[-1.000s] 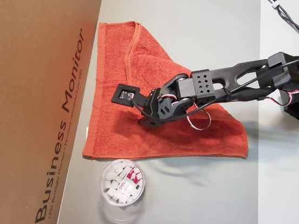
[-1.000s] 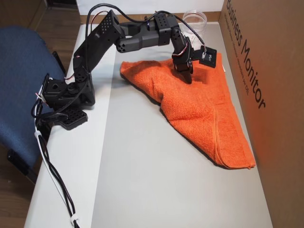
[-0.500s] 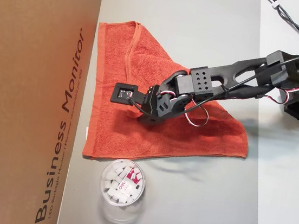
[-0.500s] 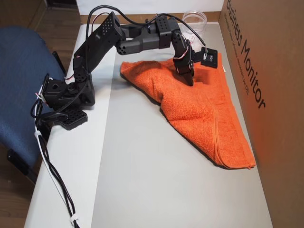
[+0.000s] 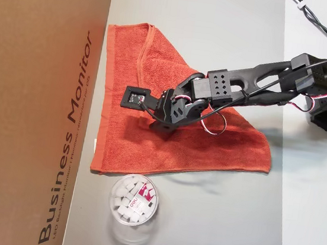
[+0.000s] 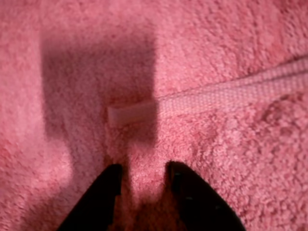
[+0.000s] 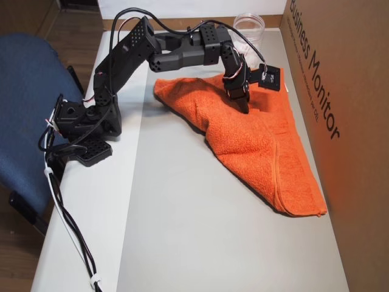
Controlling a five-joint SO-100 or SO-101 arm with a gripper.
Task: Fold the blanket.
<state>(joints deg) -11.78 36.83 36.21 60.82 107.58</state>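
Blanket [image 5: 154,97] on grey mat [image 5: 223,22] (white table [image 5: 314,207]), cardboard box [image 5: 34,106] alongside

My wrist view crops the gripper [image 6: 143,175] at the bottom edge, showing only its fingertips. The arm hides part of the blanket [image 5: 158,68] in an overhead view, and the far clear cup [image 7: 249,25] sits partly behind it.

This looks like an office or home workroom. A blue padded office chair [image 7: 24,115] stands at nine o'clock of the white desk [image 7: 91,207], a brown "Business Monitor" cardboard box [image 7: 340,91] lines its three o'clock side, and loose cables [image 7: 70,231] trail over the desktop.
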